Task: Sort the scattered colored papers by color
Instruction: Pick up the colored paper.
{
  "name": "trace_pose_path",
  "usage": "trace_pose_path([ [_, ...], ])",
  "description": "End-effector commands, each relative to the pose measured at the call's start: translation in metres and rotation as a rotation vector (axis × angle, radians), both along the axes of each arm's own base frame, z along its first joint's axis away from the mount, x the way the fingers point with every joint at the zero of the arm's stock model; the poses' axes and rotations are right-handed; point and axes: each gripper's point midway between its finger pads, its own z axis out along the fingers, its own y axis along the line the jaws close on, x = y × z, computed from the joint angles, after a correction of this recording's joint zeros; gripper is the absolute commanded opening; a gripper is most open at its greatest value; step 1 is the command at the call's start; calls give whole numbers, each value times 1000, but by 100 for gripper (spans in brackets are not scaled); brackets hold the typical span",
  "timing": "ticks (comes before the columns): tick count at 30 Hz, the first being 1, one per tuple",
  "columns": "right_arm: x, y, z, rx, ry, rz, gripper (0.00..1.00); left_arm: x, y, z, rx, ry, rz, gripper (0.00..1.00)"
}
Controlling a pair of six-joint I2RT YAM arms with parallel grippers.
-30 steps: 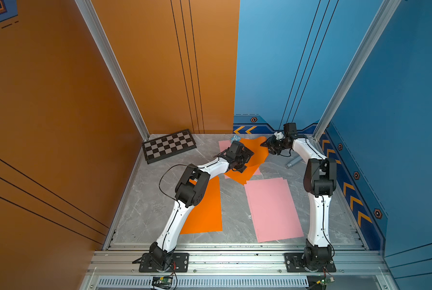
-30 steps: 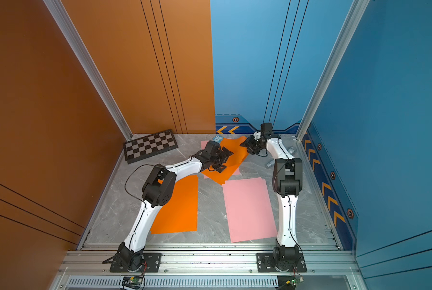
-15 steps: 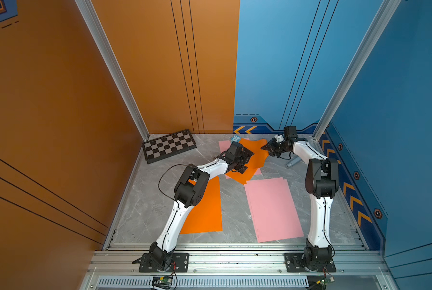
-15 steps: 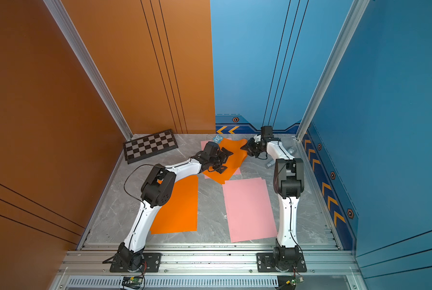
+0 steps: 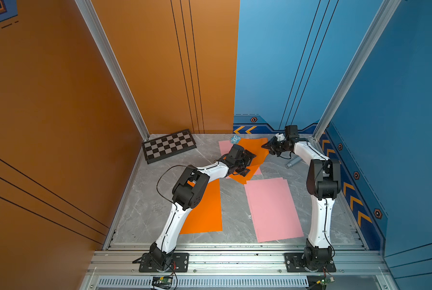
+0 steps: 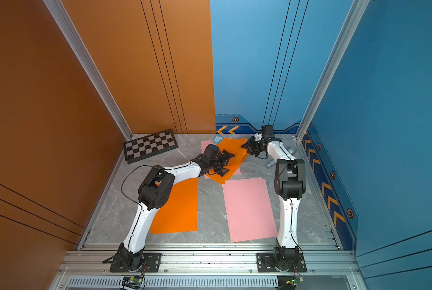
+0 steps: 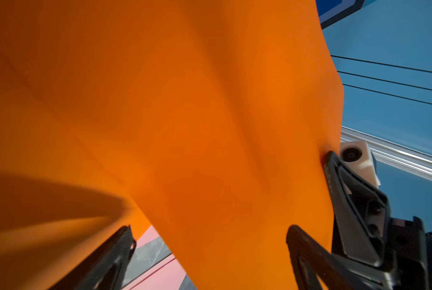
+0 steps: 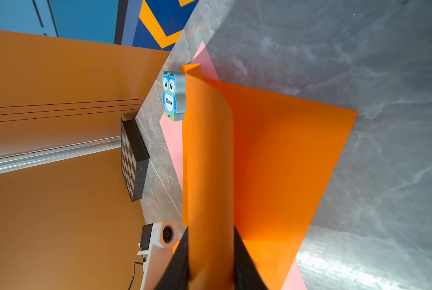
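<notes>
At the back of the grey tabletop [image 5: 233, 208], 1 orange sheet [image 5: 253, 148] lies slantwise over a pink sheet [image 5: 224, 147], whose corners show beyond it. The right tool [image 5: 266, 145] is clamped on the far right edge of this orange sheet. In the right wrist view the paper curls up from the tabletop and runs between the 2 black fingers [image 8: 182, 256]. That part of the sheet is raised, while the rest lies on the pink sheet and the tabletop.

The left tool [image 5: 248, 163] stands wide apart at the near side of the same orange sheet and grips nothing. In the left wrist view the paper [image 7: 184, 125] billows across the whole gap between its fingers, and a strip of pink and grey shows beneath.

Nearer the robot, an orange pile [image 5: 207, 208] lies flat, partly under the left arm. A pink pile [image 5: 272, 208] lies flat just inside the right arm, and bare tabletop separates the 2 piles.

A small blue owl block [image 8: 173, 95] marked "One" sits beside the orange sheet's far corner. A chessboard [image 5: 168, 145] rests in the back left corner, and a grey cylinder [image 5: 293, 162] lies near the right arm.
</notes>
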Motion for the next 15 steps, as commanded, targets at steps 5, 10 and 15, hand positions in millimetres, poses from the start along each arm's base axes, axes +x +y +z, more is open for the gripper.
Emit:
trace_pose_path([
  [5, -3, 0, 40, 48, -84, -18, 23, 17, -4, 11, -48, -35, 64, 98],
  [10, -9, -3, 37, 49, -81, -28, 23, 19, 2, 6, -74, -41, 116, 98],
  [15, -18, -8, 27, 31, -64, -34, 23, 20, 18, 6, -58, -70, 169, 88],
])
